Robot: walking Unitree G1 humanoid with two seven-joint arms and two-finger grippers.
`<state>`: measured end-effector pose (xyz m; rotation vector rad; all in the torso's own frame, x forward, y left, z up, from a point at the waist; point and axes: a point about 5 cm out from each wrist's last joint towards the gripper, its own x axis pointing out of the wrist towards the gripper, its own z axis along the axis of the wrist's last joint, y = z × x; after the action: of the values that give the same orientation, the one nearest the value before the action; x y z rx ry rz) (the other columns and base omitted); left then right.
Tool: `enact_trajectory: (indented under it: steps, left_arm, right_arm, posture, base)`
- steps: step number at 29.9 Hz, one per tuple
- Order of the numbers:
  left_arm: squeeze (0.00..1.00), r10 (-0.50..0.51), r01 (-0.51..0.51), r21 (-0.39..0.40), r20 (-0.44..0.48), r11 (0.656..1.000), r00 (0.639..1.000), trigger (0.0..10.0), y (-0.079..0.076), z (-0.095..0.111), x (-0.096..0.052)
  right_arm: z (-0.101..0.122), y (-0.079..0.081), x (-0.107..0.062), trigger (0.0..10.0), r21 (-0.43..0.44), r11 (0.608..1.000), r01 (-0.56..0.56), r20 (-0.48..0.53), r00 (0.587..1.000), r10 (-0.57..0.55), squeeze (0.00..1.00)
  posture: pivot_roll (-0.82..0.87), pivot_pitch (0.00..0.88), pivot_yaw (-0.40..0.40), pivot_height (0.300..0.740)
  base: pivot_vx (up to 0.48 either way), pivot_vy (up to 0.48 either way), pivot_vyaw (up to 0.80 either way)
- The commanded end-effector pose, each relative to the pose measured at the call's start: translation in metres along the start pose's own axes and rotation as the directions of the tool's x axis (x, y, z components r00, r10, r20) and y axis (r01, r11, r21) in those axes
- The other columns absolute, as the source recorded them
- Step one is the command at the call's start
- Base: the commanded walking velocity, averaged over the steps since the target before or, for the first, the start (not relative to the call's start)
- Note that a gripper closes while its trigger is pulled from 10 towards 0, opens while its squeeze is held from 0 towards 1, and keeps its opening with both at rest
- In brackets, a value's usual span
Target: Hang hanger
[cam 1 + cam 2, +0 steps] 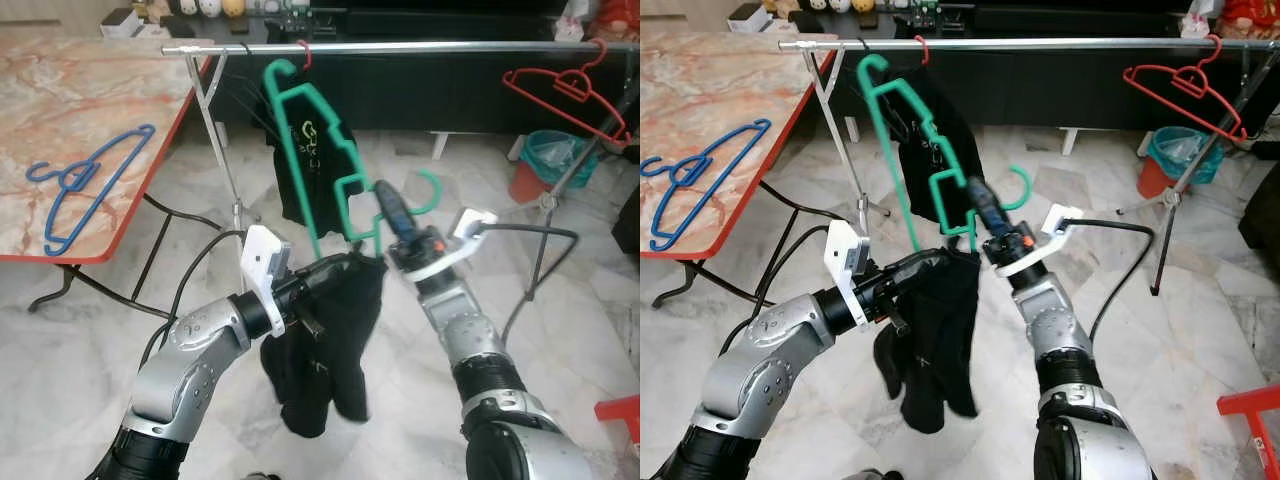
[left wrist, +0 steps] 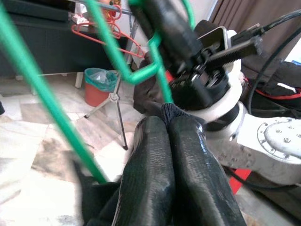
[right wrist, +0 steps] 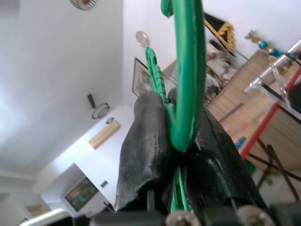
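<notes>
A pink marbled table [image 1: 90, 90] with a red edge carried a blue plastic hanger [image 1: 88, 180]. A silver metal rail [image 1: 420, 46] held a red wire hanger [image 1: 565, 88].

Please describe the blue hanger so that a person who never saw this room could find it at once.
Look at the marble-patterned table with the red edge on the robot's left. The blue hanger lies flat on its top, near that edge. It is the one blue hanger, and it lies there instead of hanging on the rail.

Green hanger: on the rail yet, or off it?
Off. The green hanger stands tilted below the rail, held by the right end effector; the left end effector pinches the black garment.
</notes>
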<state>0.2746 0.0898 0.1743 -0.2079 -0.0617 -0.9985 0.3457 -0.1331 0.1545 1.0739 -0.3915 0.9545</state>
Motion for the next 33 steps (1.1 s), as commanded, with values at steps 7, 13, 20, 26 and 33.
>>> enact_trajectory:
  steps: [7, 13, 20, 26, 33]
  left_arm:
    - [0.00, -0.030, 0.032, -0.033, 0.055, 0.999, 0.998, 10.0, -0.003, 0.012, -0.003]
    - [0.00, -0.053, 0.053, -0.030, -0.009, 0.998, 0.999, 10.0, -0.005, 0.002, -0.007]
    - [0.00, -0.027, 0.025, -0.030, -0.077, 0.999, 0.997, 10.0, -0.002, -0.011, -0.015]
    - [0.00, 0.035, -0.034, 0.008, -0.117, 0.999, 0.993, 10.0, 0.006, -0.016, -0.019]
    - [0.00, 0.266, -0.251, 0.097, -0.207, 0.963, 0.941, 10.0, 0.036, -0.039, -0.038]
  right_arm:
    - [0.026, 0.009, -0.002, 10.0, 0.064, 0.992, -0.111, 0.226, 0.970, 0.094, 0.00]
    - [0.042, 0.008, 0.002, 10.0, 0.048, 0.995, -0.093, 0.331, 0.941, 0.072, 0.00]
    - [0.092, 0.009, 0.017, 10.0, -0.133, 0.989, 0.059, 0.467, 0.884, 0.010, 0.00]
    - [0.099, 0.009, 0.025, 10.0, -0.310, 0.932, 0.187, 0.375, 0.925, -0.061, 0.00]
    - [0.078, -0.023, -0.005, 10.0, -0.530, 0.683, 0.503, 0.230, 0.860, -0.455, 0.00]
  posture:
    - [0.07, 0.082, -0.008, 0.740]
    - [0.07, 0.077, -0.004, 0.740]
    - [0.07, 0.093, -0.005, 0.740]
    - [0.07, 0.097, -0.007, 0.740]
    - [0.06, 0.099, -0.013, 0.740]
  base:
    - [0.000, 0.000, 0.00]
    - [0.000, 0.000, 0.00]
    - [0.000, 0.000, 0.00]
    - [0.000, 0.000, 0.00]
    - [0.000, 0.000, 0.00]
